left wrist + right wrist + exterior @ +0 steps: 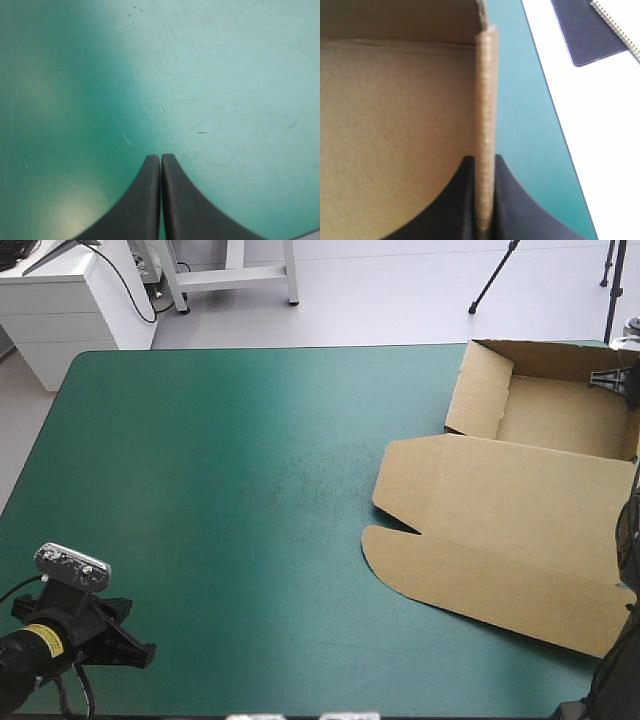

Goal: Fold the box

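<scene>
Pinching the box (560,415) by a raised side wall (486,90), the right tool (484,160) seems to steady the tray at the desk's (220,490) far right corner, its lid (500,540) lying flat. The left tool (160,159), pressed together, hovers over bare desk, near left.

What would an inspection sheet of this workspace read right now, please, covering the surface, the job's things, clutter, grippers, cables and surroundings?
Surface: teal-green cover, faint scratches, bare apart from the box.
Job's things: box at the table's right side; walls raised at the far right corner, the lid lying flat toward the near edge.
Clutter: nothing seen.
Grippers: left gripper over bare cover at the near left corner, jaws shut on nothing; right gripper with jaws shut on the box's upright wall.
Cables: nothing seen lying on the cover.
Surroundings: nothing seen at or over the table's top.
</scene>
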{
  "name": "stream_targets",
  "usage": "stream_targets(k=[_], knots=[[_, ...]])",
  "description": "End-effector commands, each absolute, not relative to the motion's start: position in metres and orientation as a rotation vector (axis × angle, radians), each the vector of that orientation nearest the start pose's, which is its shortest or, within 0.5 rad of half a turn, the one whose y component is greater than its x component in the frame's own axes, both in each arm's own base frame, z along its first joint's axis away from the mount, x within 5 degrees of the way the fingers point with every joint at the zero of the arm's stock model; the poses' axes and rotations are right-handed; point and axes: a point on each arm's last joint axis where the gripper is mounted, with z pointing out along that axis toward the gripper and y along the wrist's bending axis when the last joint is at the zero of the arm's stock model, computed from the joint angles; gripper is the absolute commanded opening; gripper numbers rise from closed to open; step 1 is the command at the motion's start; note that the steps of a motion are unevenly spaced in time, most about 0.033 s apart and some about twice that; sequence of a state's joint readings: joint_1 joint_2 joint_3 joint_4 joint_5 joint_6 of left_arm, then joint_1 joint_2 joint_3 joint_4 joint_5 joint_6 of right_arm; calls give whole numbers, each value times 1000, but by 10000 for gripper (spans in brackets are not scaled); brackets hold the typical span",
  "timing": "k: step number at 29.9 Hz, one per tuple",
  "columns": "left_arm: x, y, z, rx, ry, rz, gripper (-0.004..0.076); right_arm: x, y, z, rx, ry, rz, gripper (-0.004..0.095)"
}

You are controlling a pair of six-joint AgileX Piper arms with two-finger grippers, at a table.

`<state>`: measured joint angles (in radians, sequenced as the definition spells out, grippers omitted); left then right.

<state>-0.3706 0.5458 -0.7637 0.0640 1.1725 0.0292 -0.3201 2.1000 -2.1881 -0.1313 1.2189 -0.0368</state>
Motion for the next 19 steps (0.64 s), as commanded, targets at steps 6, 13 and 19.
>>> stream_targets(k=[6, 13, 19], knots=[[72, -23, 338, 472, 2324, -89, -10, 420, -191, 366, 391, 2463, -374, -24], [72, -23, 339, 471, 2317, -93, -10, 426, -205, 343, 427, 2516, -360, 18], [73, -23, 340, 468, 2301, -96, -10, 427, -207, 338, 426, 2522, -367, 502]])
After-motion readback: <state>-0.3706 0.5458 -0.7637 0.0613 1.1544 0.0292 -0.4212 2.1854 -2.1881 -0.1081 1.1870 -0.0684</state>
